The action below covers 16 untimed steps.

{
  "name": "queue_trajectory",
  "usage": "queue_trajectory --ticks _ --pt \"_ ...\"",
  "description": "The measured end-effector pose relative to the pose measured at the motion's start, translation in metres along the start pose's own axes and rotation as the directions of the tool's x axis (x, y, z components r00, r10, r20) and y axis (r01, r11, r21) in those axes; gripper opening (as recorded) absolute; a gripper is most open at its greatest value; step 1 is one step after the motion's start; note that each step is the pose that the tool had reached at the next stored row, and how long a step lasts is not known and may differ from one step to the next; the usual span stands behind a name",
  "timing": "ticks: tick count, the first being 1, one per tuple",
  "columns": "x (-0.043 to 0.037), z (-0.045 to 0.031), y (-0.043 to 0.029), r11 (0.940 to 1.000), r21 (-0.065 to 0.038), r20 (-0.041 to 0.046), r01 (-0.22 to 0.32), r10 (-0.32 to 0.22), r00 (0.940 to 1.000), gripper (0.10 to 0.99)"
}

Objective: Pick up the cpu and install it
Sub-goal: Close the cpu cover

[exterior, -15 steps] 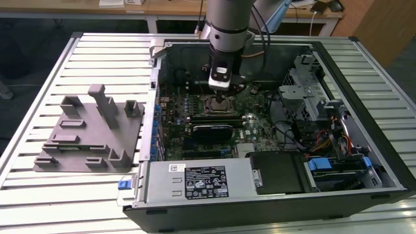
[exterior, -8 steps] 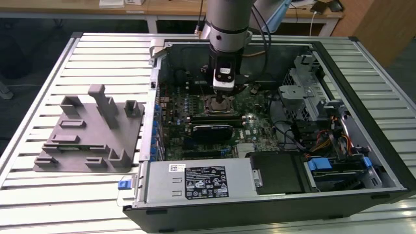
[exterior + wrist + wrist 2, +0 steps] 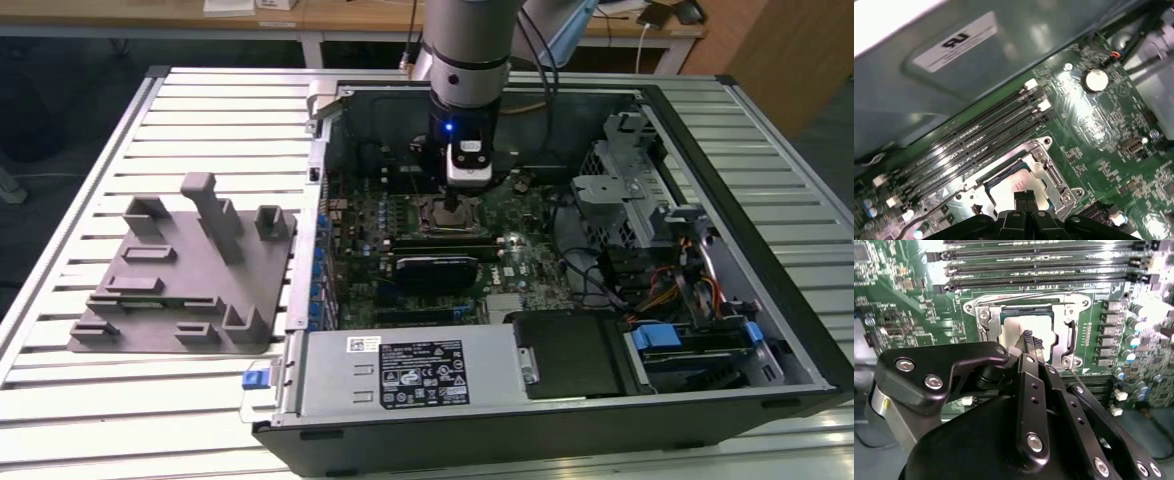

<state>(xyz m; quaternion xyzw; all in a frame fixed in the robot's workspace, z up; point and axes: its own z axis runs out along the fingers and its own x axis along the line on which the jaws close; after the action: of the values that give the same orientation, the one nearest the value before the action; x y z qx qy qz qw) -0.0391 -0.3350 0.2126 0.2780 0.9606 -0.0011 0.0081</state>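
The arm reaches straight down into the open computer case that lies on the slatted table. Its fingers are pressed together with no gap between them, and their tips hang directly over the metal socket frame on the green motherboard. The cpu lies flat inside that frame, silver top up, with the frame's edges all round it. In the first wrist view the closed fingers sit over the near part of the cpu. I cannot tell whether the tips actually touch the chip. Just beside the socket frame run the long black memory slots. Well away from the frame, outside the case, a grey fixture block stands on the table.
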Motion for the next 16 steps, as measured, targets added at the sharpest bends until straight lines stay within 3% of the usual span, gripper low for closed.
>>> queue_trajectory --ticks 4,8,12,16 --pt "0.0000 0.0003 0.0000 0.9975 -0.001 -0.0001 0.071 -0.071 0.9975 0.106" --pt "0.0000 0.0005 0.0000 0.9903 -0.002 -0.0002 0.139 -0.139 0.9903 0.106" --pt "0.0000 0.0008 0.0000 0.9789 -0.003 -0.0001 0.204 -0.204 0.9789 0.106" --pt "0.0000 0.0013 0.0000 0.9617 -0.005 0.0000 0.274 -0.274 0.9617 0.106"
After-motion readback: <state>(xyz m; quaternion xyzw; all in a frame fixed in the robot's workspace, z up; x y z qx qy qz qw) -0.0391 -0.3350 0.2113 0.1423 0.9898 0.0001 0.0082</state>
